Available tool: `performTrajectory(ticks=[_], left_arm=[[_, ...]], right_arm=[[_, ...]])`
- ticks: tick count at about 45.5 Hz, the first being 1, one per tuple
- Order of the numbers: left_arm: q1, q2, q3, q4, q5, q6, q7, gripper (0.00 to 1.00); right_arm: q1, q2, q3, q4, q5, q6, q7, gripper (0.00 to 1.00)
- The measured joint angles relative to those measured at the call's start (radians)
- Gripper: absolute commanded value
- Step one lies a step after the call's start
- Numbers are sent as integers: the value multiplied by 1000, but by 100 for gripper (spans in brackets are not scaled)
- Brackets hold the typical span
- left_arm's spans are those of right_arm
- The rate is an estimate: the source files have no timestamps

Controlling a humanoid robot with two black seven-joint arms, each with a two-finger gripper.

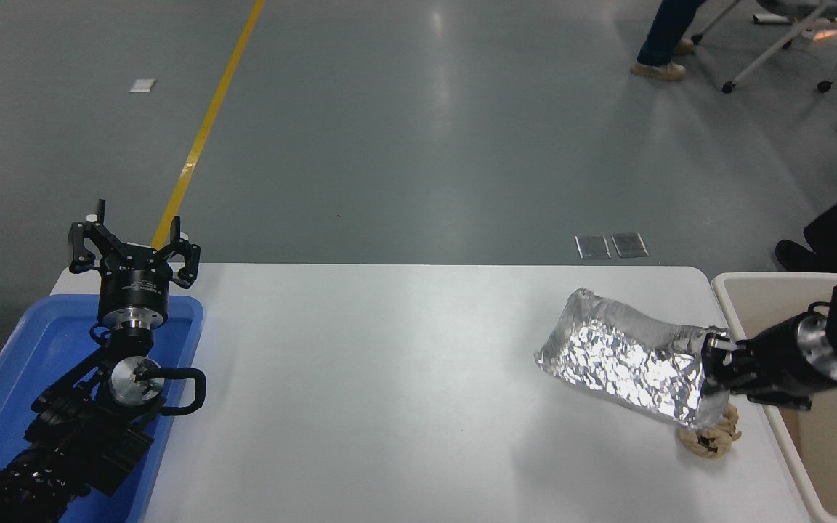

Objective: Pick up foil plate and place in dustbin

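Observation:
The foil plate [625, 357], crinkled shiny silver, hangs in the air above the right part of the white table [389, 378], tilted with its left end free. My right gripper [713, 359] is shut on the plate's right end, coming in from the right over the dustbin's rim. The dustbin [774, 298], large and beige, stands just past the table's right edge. My left gripper [131, 247] is open and empty, parked upright over the blue tray at the lower left.
A small crumpled tan paper ball [710, 437] lies on the table below the plate's right end. A shallow blue tray [4, 378] sits at the table's left edge. A person's legs [662, 36] and a chair show far back on the floor.

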State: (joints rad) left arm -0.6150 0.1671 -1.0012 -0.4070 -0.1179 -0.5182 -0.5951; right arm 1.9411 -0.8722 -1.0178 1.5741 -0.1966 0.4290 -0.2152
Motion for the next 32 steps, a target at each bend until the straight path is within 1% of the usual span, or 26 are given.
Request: performTrajectory(ticks=[10,17,32], left_arm=[[0,0,0,0,1,0,0,99],[0,1,0,-1,1,0,0,99],[0,1,0,0,1,0,0,99]], right_arm=[[204,-41,-34,24,-59,183,-1,0],[298,-56,-43,31,-78,273,-1,0],[443,-75,-49,35,-108,339,-1,0]])
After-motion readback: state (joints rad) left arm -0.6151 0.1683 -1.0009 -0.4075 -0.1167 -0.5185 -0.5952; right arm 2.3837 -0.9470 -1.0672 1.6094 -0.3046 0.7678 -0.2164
